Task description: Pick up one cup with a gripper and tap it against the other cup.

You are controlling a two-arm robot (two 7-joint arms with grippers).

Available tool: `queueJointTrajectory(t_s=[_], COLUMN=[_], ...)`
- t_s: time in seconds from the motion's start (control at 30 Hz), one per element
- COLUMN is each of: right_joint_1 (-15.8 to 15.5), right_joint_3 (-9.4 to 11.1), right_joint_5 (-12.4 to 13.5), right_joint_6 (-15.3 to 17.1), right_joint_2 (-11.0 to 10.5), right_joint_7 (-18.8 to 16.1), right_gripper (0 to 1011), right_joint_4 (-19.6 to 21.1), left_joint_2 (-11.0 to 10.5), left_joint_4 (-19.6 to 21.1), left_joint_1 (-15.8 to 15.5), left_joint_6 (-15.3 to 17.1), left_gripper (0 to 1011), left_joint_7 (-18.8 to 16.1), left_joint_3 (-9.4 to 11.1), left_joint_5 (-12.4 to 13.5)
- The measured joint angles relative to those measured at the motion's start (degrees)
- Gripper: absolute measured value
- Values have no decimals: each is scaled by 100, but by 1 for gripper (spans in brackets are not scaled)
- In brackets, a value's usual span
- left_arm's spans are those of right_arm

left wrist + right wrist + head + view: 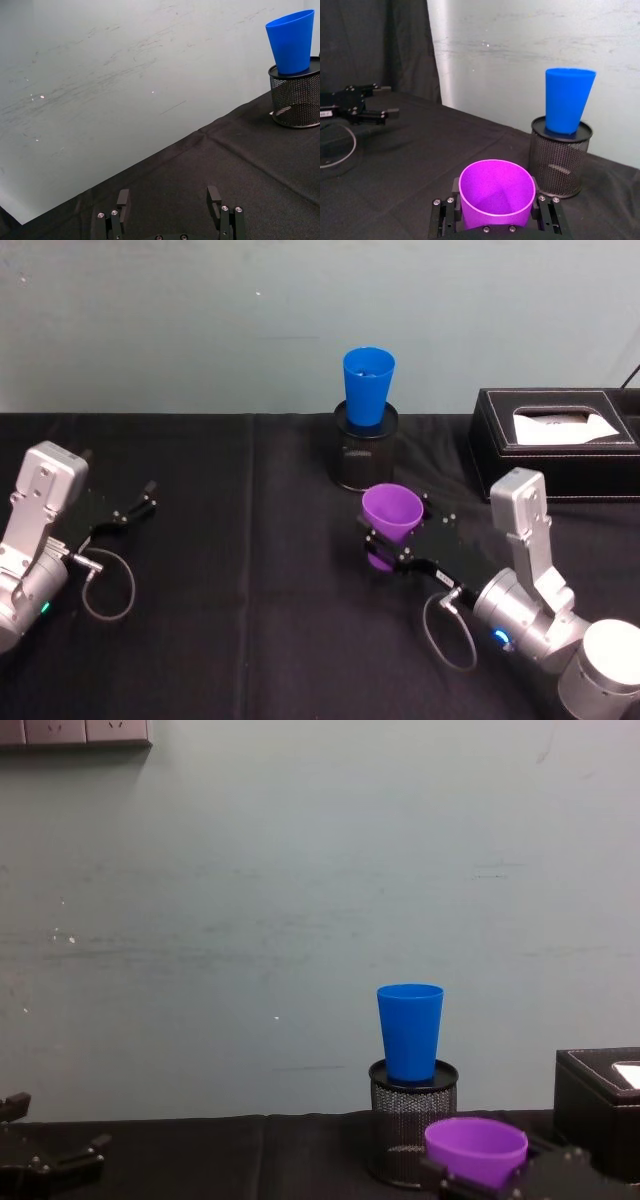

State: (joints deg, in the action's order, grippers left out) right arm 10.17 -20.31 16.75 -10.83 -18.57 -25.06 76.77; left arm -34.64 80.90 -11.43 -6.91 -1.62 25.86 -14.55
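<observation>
Black cloth (250, 640) covers the table, with a pale wall behind. My right gripper (392, 540) is closed on the purple cup (388, 520), jaws on either side of its lower body, mouth up and tilted slightly. I cannot tell whether its base touches the cloth.

The blue cup (367, 386) stands upright, seated on the flat top of an upturned black wire-mesh pen holder (365, 455), beyond the held cup and slightly to the robot's left. Its body sits higher than the purple rim, and I judge the next step is to lower the purple cup and let it go. Risk: a bump could knock the blue cup off its perch.

A tissue box (555, 440) lies to the right, apart from both cups. Left gripper (130, 508) is parked well to the left, fingers (214, 199) apart, holding nothing.
</observation>
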Motion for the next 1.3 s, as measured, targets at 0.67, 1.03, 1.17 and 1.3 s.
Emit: queueJointTrajectory(t_s=[0.67,1.03,1.17,1.3], right_joint_1=[124,118,116,88], right_joint_3=[-12,-16,-18,0], right_joint_5=[-50,-49,-48,-49], right_joint_6=[-667,-661,-657,-647], right_joint_2=[276,269,267,260], right_joint_7=[-216,-216,-216,-209], right_gripper=[749,873,983,1002], right_joint_4=[-802,-780,-775,-694], left_joint_2=[0,0,0,0], left_joint_4=[0,0,0,0], left_joint_1=[0,0,0,0], left_joint_6=[0,0,0,0], left_gripper=[1000,1000,1000,1000], left_joint_7=[0,0,0,0], left_joint_3=[0,0,0,0], left_joint_5=[0,0,0,0])
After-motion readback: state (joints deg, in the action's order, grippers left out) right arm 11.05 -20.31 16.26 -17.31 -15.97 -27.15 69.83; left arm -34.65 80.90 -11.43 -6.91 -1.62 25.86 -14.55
